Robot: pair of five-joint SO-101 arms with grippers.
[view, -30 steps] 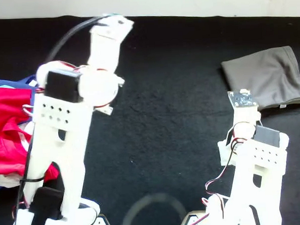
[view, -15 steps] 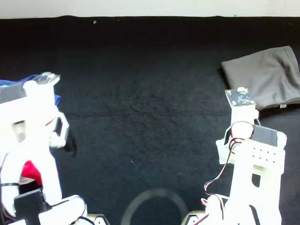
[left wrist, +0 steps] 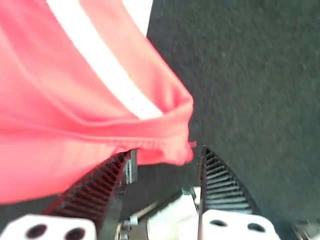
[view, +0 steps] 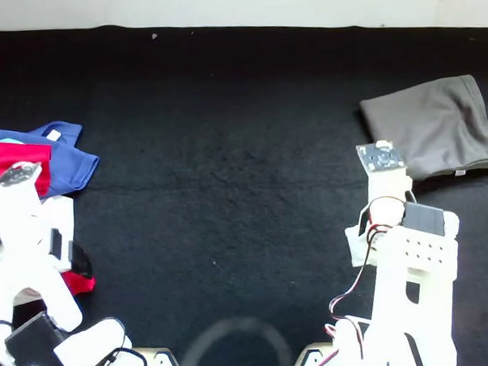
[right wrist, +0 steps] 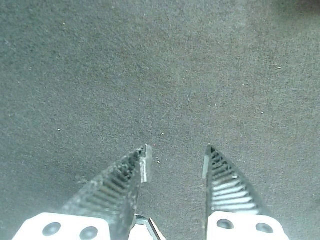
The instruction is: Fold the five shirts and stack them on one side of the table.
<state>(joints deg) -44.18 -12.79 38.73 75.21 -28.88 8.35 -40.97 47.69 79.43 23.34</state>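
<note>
Two white arms are standing at the near edge of the black table (view: 226, 135), well apart from each other. The left arm (view: 25, 265) is bending low over a heap of loose clothes at the table's left edge. There a red shirt (view: 12, 157) is lying partly over a blue shirt (view: 69, 162), and more red cloth is peeking out beside the arm, nearer its base.

In the left wrist view the left gripper (left wrist: 167, 156) is hanging with its toothed jaws spread apart. The red shirt (left wrist: 75, 100) (it is carrying a white stripe (left wrist: 100, 75) across it) is bunching up just ahead of them. Its hemmed corner is reaching down to the level of the fingertips and sitting in the gap between them, but the jaws are not clamping it. Whether the cloth is actually touching either jaw, I cannot tell.

Over on the right side, a grey shirt (view: 436, 126) is lying folded flat close to the table's right edge. The right arm (view: 414, 265) is standing just in front of it, its wrist overlapping the shirt's near corner in the high view. The right gripper (right wrist: 176, 150) is also holding its jaws apart, pointing down at the bare black surface.
</note>
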